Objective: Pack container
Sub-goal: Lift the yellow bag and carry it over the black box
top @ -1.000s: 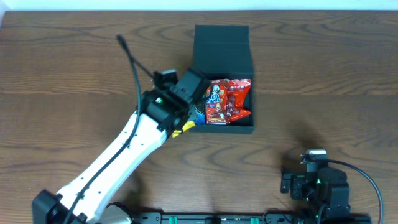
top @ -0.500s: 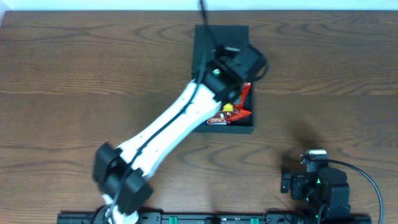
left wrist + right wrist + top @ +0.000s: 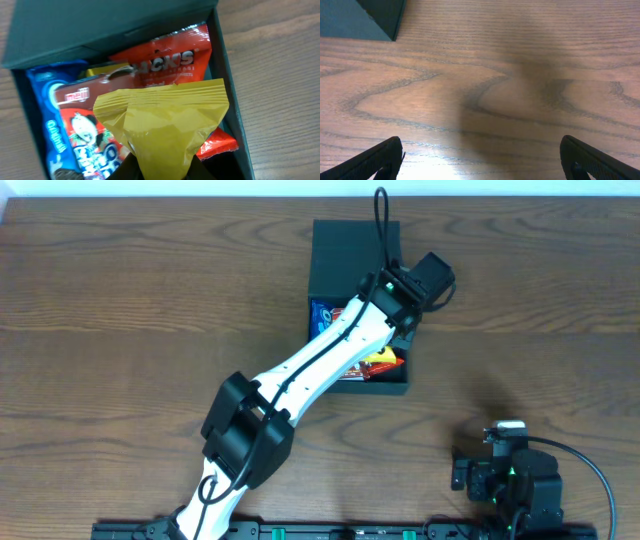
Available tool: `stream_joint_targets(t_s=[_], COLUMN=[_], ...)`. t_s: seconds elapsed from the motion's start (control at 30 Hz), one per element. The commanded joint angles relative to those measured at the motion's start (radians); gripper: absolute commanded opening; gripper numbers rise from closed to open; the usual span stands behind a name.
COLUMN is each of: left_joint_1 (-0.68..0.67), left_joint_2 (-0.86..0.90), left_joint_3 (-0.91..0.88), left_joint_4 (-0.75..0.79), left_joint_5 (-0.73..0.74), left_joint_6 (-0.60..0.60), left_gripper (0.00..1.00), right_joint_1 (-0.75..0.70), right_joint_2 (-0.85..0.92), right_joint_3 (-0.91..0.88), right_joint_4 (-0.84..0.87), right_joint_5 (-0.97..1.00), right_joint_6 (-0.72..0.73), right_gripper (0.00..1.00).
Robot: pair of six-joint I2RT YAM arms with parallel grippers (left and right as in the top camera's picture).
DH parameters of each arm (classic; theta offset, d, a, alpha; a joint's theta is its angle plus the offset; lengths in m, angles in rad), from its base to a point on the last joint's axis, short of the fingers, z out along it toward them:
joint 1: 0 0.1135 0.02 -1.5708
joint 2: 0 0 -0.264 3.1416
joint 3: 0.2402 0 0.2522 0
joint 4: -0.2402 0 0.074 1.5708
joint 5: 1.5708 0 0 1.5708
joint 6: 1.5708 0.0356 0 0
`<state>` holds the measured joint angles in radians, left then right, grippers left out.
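**Sam:** Looking down from above, where is the container?

**Mia:** It sits open on the table, with its lid flat behind it. The left arm reaches across it. The end of the arm hangs over the right side of the box. The arm hides the fingers here. A bit of a yellow packet peeks out under the arm.

**Sam:** And the right arm?

**Mia:** It is folded up, well apart from the box.

**Sam:** What does the left wrist camera see?

**Mia:** The left gripper is squeezed tight on the bottom of the yellow packet. The packet sticks up from the fingers. The container is right under the gripper and in front of it. Inside lie a blue packet, a red packet with a panda on it, and an orange packet. The yellow one covers part of them. I cannot tell if it touches them.

**Sam:** And the right wrist camera?

**Mia:** The right gripper has its fingers spread wide apart, with only wood between them. One corner of the container shows far ahead of it, off to the left.
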<state>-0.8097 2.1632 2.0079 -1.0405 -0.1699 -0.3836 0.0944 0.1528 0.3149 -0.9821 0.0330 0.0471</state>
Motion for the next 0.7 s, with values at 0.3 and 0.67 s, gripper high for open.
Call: stream_joint_targets(t_s=[0.3, 0.67], left_joint_1=[-0.023, -0.021], left_joint_2=[0.063, 0.095], left_joint_3=[0.028, 0.028], left_joint_4=[0.058, 0.085], left_joint_5=[0.048, 0.039], left_joint_6=[-0.014, -0.053], left_gripper=[0.18, 0.25], right_joint_1=[-0.009, -0.009], right_joint_2=[-0.006, -0.006], right_joint_3=[-0.003, -0.003], right_joint_4=[-0.004, -0.004], right_joint_5=[0.000, 0.000], right_joint_6=[-0.011, -0.011], right_gripper=[0.99, 0.99])
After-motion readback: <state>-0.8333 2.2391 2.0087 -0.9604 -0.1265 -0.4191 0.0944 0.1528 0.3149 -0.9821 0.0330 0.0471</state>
